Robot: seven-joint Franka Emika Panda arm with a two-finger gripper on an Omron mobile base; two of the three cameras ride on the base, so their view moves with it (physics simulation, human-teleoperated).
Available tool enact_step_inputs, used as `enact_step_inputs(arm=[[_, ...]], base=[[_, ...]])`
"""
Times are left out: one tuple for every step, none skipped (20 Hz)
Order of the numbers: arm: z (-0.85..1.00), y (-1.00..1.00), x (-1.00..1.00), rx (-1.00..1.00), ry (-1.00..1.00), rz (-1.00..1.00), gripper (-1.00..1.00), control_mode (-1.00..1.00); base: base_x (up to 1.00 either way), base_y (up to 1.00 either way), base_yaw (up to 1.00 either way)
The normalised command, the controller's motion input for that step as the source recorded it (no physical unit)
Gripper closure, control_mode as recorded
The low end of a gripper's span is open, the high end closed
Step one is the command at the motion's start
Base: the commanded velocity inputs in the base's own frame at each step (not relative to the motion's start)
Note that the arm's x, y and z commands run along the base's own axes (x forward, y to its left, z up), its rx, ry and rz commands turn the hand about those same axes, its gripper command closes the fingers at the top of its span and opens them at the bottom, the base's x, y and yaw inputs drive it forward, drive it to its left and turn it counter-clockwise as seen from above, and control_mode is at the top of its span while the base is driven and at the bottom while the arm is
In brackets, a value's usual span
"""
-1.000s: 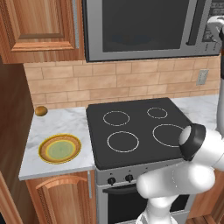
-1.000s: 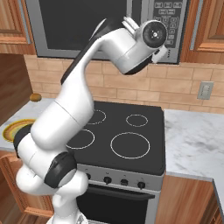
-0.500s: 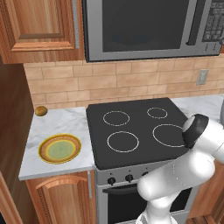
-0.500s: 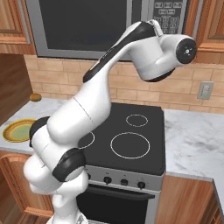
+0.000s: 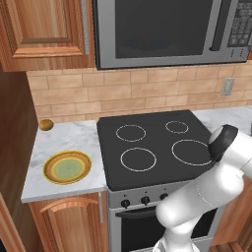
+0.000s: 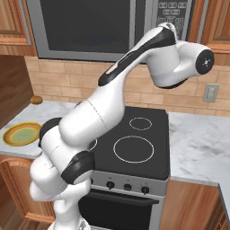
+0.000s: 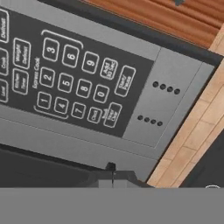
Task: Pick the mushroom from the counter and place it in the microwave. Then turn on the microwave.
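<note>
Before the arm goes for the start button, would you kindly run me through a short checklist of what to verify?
1. microwave door shut: ok, the dark glass sits flush in both base views.
2. mushroom inside the microwave: cannot tell, nothing shows through the glass.
3. End effector shut for a poke: ok, its tips sit together in the hand view.
4. keypad in front of the hand camera: ok, the number buttons are readable.
5. Tips lined up with a button: not ok, they sit below the keypad.
6. plate and golden-brown ball out of the way: ok, both rest on the counter left of the stovetop.
</note>
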Motion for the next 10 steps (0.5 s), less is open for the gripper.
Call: enact_step_inputs(arm=[[-0.13, 0.0, 0.19, 0.14, -0.04, 0.0, 1.0, -1.0], [-0.09, 0.0, 0.26, 0.14, -0.05, 0.0, 1.0, -1.0], [-0.06, 0.0, 0.29, 0.14, -0.06, 0.0, 1.0, -1.0], [-0.03, 0.0, 0.31, 0.14, -0.06, 0.0, 1.0, -1.0], [0.0, 0.0, 0.29, 0.13, -0.07, 0.0, 1.0, -1.0], [0.0, 0.03, 0.29, 0.13, -0.08, 0.0, 1.0, -1.0], [0.0, 0.02, 0.28, 0.13, -0.08, 0.0, 1.0, -1.0], [0.0, 0.04, 0.27, 0.12, -0.08, 0.0, 1.0, -1.0], [0.0, 0.04, 0.27, 0.11, -0.07, 0.0, 1.0, -1.0], [0.0, 0.03, 0.29, 0.09, -0.05, 0.0, 1.0, -1.0]], base=[[0.0, 0.0, 0.0], [0.0, 0.0, 0.0], [0.0, 0.0, 0.0], [0.0, 0.0, 0.0], [0.0, 0.0, 0.0], [0.0, 0.0, 0.0], [0.0, 0.0, 0.0], [0.0, 0.0, 0.0], [0.0, 0.0, 0.0], [0.0, 0.0, 0.0]])
